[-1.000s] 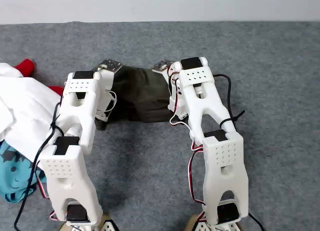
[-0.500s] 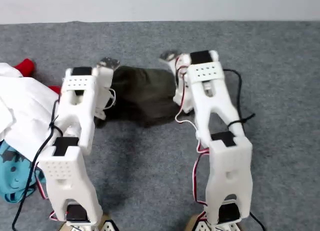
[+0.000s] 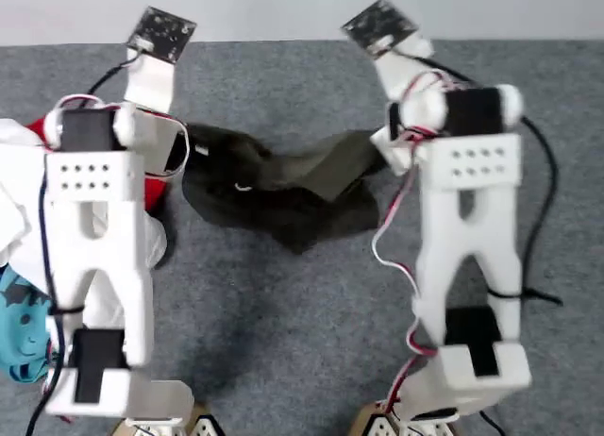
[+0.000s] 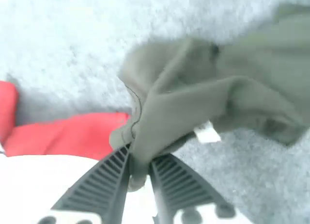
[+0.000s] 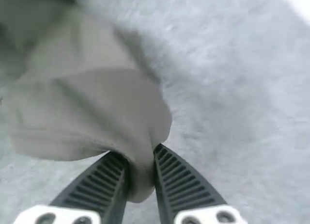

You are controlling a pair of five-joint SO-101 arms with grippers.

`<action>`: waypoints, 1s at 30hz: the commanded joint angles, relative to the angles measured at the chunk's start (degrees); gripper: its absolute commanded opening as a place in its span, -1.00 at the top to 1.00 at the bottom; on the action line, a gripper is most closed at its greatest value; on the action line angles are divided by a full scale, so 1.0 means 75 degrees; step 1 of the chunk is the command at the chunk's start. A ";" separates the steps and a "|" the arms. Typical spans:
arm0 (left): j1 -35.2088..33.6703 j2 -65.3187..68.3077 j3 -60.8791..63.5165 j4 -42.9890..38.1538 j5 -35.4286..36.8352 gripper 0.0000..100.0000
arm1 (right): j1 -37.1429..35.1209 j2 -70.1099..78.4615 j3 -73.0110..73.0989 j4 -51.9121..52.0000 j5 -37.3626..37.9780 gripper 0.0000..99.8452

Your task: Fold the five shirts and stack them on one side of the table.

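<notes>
**Two arms, one shirt:** Two blocky white plastic arms hold a crumpled olive shirt (image 3: 283, 186) between them over a desk (image 3: 283, 342) covered in coarse grey, felt-like fabric.

The left hand (image 4: 140, 161) is clamped on a bunched edge of the shirt. Its two black ribbed fingers (image 4: 104, 178) pinch a thick fold of soft, matte knit. A small white rectangular label (image 4: 207, 134) sticks out of the cloth just beside the grip.

The right hand (image 5: 141, 158) is likewise closed on the garment's other end, its ridged black fingers squeezing a rounded wad of the same fabric.

Seen from above, the shirt runs as a slack, wrinkled band from one arm to the other and sags in the middle into a loose, pointed drape. Whether its lowest folds touch the desk cannot be told.

The left arm (image 3: 90, 176) and right arm (image 3: 472, 162) carry perforated panels, and thin red, white and black cables (image 3: 385, 243) loop along them.

At the desk's left edge lies a heap of other garments:
- A smooth white shirt (image 3: 24, 200) is spread widest.
- A bright red shirt (image 3: 42, 126) peeks out at the heap's far side.
- A teal shirt (image 3: 19, 327) with a dark print lies at the near side, partly under the left arm.

In the left wrist view the red shirt lies flat on the grey surface, near the gripped olive fold.
</notes>
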 commanded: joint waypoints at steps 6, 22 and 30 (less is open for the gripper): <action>-0.0059 -0.1207 -0.0311 0.0035 0.0023 0.99 | 0.1213 -0.1084 -0.0258 -0.0440 0.0645 0.98; -0.0059 -0.2837 -0.1401 0.0000 -0.0961 0.99 | 0.2174 -0.3077 -0.1160 -0.2585 0.0692 0.98; -0.0070 -0.3376 -0.2585 -0.0141 -0.2180 0.99 | 0.2186 -0.4062 -0.1160 -0.3675 0.1231 0.98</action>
